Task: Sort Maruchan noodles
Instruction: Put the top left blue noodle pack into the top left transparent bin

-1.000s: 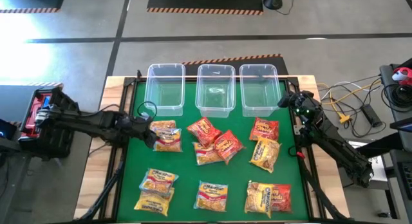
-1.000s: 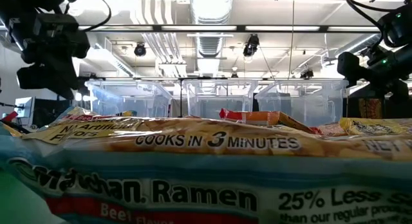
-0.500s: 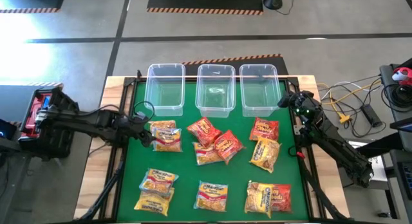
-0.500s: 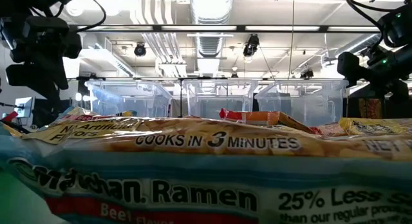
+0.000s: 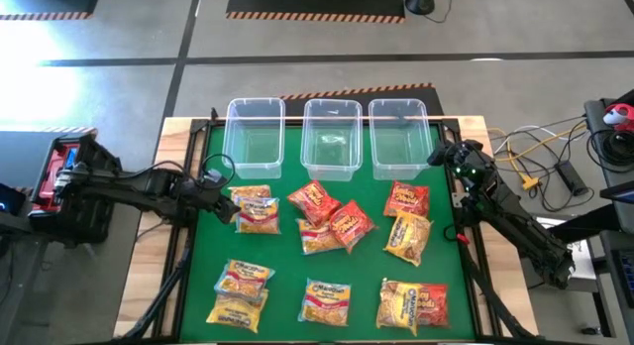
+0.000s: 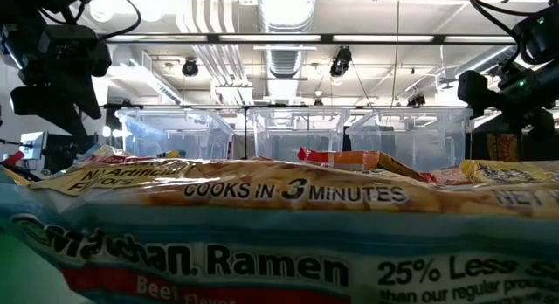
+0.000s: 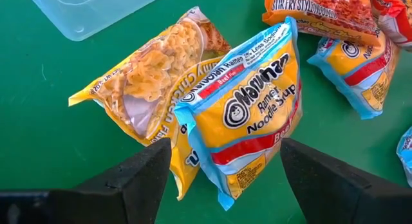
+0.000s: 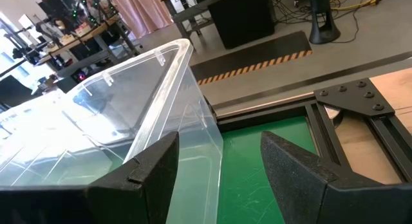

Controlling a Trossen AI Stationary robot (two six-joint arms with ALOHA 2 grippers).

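Note:
Several Maruchan noodle packets lie flat on the green mat (image 5: pixel 287 266). At the mat's left, a yellow packet with blue ends (image 7: pixel 251 114) lies partly on a yellow packet (image 7: pixel 145 89); the same pair (image 5: pixel 256 208) shows in the high view. My left gripper (image 5: pixel 222 199) stands open just left of this pair, its fingers (image 7: pixel 138 176) on either side of the upper packet's near end (image 7: pixel 222 192), apart from it. My right gripper (image 5: pixel 441 155) hangs open at the right bin's (image 5: pixel 398 137) right corner, with nothing between its fingers (image 8: pixel 154 166).
Three clear bins (image 5: pixel 256 135) (image 5: pixel 331 137) stand in a row along the mat's far edge. Red packets (image 5: pixel 332 214) lie mid-mat, others at right (image 5: pixel 407 218) and near the front (image 5: pixel 325 300). One packet (image 6: pixel 262 243) fills the low view's foreground. A black frame (image 8: pixel 360 114) edges the mat.
My left gripper has drawn back a little toward the table's left edge, away from the pair of yellow packets. The packets lie as before.

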